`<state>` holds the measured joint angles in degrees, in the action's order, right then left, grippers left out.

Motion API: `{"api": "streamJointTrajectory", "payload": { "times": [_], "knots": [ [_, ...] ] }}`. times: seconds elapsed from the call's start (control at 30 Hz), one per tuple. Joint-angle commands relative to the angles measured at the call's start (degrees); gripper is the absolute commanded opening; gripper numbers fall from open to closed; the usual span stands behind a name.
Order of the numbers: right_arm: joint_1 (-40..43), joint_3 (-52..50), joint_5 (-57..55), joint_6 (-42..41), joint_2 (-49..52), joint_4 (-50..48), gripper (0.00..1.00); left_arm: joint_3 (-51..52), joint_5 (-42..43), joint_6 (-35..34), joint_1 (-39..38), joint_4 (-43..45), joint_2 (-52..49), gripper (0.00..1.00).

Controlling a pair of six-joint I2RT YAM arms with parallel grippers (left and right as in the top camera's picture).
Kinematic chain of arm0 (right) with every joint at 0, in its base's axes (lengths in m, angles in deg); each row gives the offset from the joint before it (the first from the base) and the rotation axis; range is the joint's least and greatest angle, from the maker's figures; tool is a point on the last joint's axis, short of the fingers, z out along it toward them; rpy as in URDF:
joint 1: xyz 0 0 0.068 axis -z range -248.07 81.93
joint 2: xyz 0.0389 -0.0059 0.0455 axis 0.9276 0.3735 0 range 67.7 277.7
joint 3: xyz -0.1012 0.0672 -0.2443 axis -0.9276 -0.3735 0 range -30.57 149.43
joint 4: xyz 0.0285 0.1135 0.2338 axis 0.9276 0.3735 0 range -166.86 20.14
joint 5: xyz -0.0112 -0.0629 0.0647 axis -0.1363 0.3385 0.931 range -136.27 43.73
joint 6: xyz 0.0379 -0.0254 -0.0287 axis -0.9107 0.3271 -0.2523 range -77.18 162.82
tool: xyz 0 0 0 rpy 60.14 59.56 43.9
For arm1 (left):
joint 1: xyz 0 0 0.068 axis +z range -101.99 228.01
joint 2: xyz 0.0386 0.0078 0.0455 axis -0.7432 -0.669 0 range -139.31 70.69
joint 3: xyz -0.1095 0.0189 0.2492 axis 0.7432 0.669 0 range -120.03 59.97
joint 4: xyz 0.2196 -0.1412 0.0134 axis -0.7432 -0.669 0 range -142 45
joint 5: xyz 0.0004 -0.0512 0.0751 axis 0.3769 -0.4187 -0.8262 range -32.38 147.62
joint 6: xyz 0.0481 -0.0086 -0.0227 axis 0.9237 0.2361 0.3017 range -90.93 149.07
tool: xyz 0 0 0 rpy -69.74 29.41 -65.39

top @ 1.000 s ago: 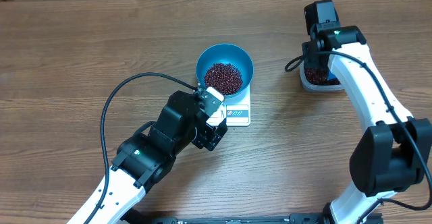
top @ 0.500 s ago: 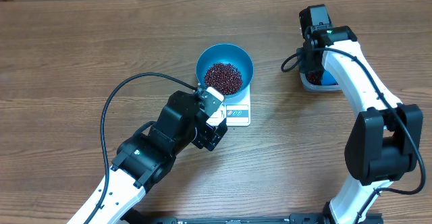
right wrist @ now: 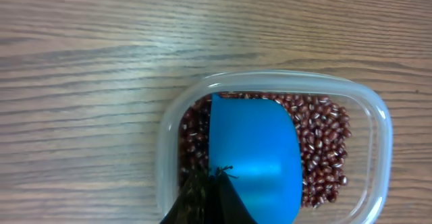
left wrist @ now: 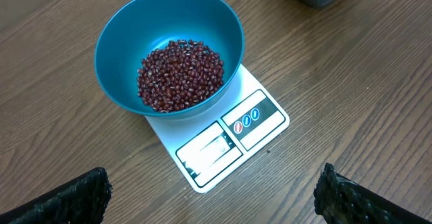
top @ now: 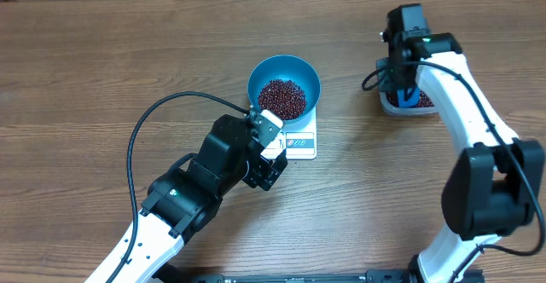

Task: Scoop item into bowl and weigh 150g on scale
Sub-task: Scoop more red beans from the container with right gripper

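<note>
Nearest, the left tool [left wrist: 216, 200] is hanging with its fingers spread wide and holding nothing, just in front of the small flat white rectangular scale [left wrist: 229, 140]. If this arm is drifting forward, it could be pressing on the scale and falsifying the reading. The display is too pale to read, so I cannot tell how much weight is missing.

The round deep glossy blue bowl [left wrist: 128, 42] is sitting on the far part of the scale, overhanging its far edge, with a heap of small dark red-brown beans [left wrist: 181, 74] inside. A knock from a scoop on the rim could be pushing the bowl off the scale.

Farther to the right, well apart from the bowl, the right tool [right wrist: 202, 197] is closed tight on the small blue plastic scoop [right wrist: 253, 150], which is lying in the clear rounded plastic tub [right wrist: 378, 116] among more beans. An overfull scoop could be taking the weight above the target in one pour. Loose grains could also be rolling off onto the wooden worktop [left wrist: 351, 82] during the carry, if the scoop is tilting.
</note>
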<state>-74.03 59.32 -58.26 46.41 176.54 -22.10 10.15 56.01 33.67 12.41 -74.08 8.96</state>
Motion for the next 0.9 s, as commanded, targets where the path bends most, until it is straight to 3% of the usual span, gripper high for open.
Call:
{"api": "streamJointTrajectory", "payload": {
  "times": [0.0,0.13,0.5,0.87],
  "knots": [
    [4.0,-0.1,11.1,-0.6,-4.1,0.0,0.04,0.3,-0.3,-0.3,0.0,0.2,-0.1,1.0],
    [10.6,-0.2,23.7,-0.2,-4.0,1.0,0.04,0.3,-0.3,-0.3,0.0,0.2,-0.1,0.99],
    [20.7,-0.2,36.1,1.4,-4.0,4.4,0.04,0.3,-0.3,-0.3,0.0,0.2,-0.1,1.0],
    [23.1,-0.2,37.5,1.3,-4.0,4.5,0.04,0.3,-0.3,-0.3,0.0,0.2,-0.1,1.0]
  ]
}}
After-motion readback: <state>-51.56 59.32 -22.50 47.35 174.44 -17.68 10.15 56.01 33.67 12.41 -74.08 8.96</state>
